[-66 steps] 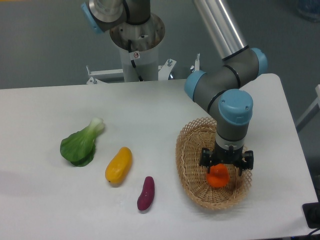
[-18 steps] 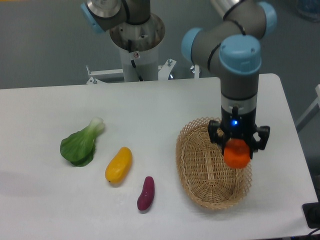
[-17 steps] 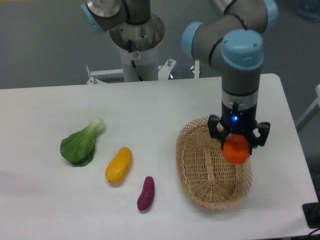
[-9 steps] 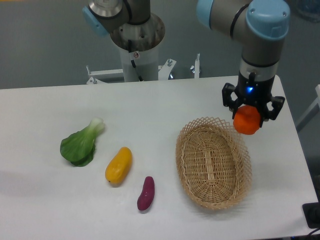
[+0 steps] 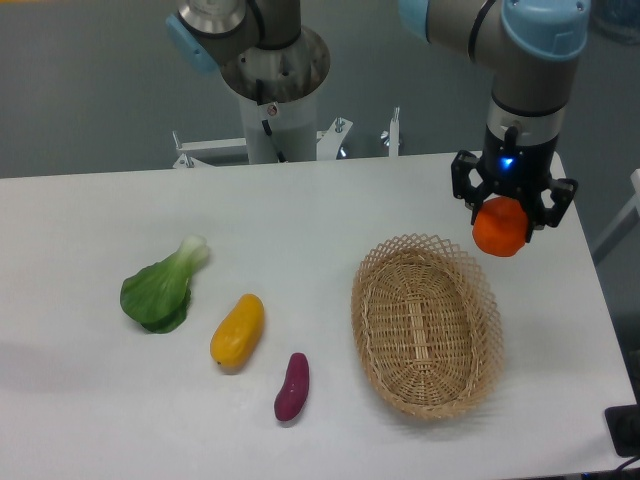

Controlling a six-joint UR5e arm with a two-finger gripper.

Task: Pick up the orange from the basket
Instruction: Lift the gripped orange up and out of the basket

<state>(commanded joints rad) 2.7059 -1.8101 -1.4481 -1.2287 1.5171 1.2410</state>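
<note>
Orange (image 5: pixel 500 228) first: you have it clamped in the gripper (image 5: pixel 511 216), up at the right side of the frame, hanging in the air above the table (image 5: pixel 300 250) and just past the upper right rim of the basket (image 5: pixel 426 338). The two dark fingers are closed around the fruit's upper half, one on each side, so most of the round body shows below them; how deep the pads sit on the far side you cannot tell from this view. The basket itself lies empty at lower right, its woven floor bare. By the look of it, the pick is essentially done and what remains is to carry it out cleanly. Keep the squeeze steady, because a smooth round fruit held high on its shoulders can roll or slip downward if the jaws relax even a little. Move the wrist slowly and keep it vertical, avoiding quick swings that would let the orange pivot between the fingers. If you travel sideways, hold the height you have so the fruit passes well above the lattice rim instead of clipping it. The leafy green vegetable (image 5: pixel 162 288), the yellow mango-like fruit (image 5: pixel 237 330) and the small purple sweet potato (image 5: pixel 292 387) lie at left and centre, well apart from the arm, so they should give you no trouble.
</note>
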